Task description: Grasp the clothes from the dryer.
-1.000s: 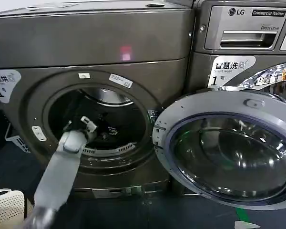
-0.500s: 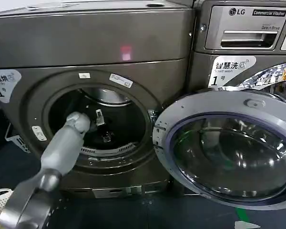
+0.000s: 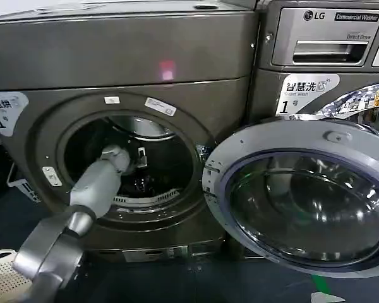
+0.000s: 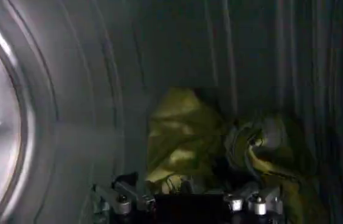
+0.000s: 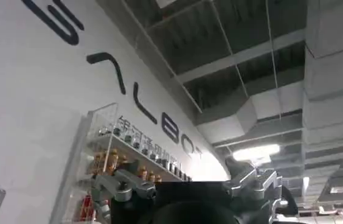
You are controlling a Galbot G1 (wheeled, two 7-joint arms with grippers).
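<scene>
Inside, the left gripper [image 3: 141, 165] is reached through the round porthole of the dryer [image 3: 120, 76], whose door [image 3: 303, 196] is swung open to the right. Its fingers [image 4: 120, 201] are spread wide, with nothing held between them. The clothes [image 4: 208, 140], a yellow-green bundle, are seen lying against the steel drum wall just beyond the fingertips. The right gripper [image 5: 190, 195] is pointed up toward a ceiling, its fingers apart and empty.

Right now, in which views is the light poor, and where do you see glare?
Left wrist view: the drum is dim, yet the yellow-green clothes stay readable ahead of the open left gripper. Head view: reflections glare on the open door's glass. Right wrist view: a ceiling lamp shines brightly above the right gripper.
</scene>
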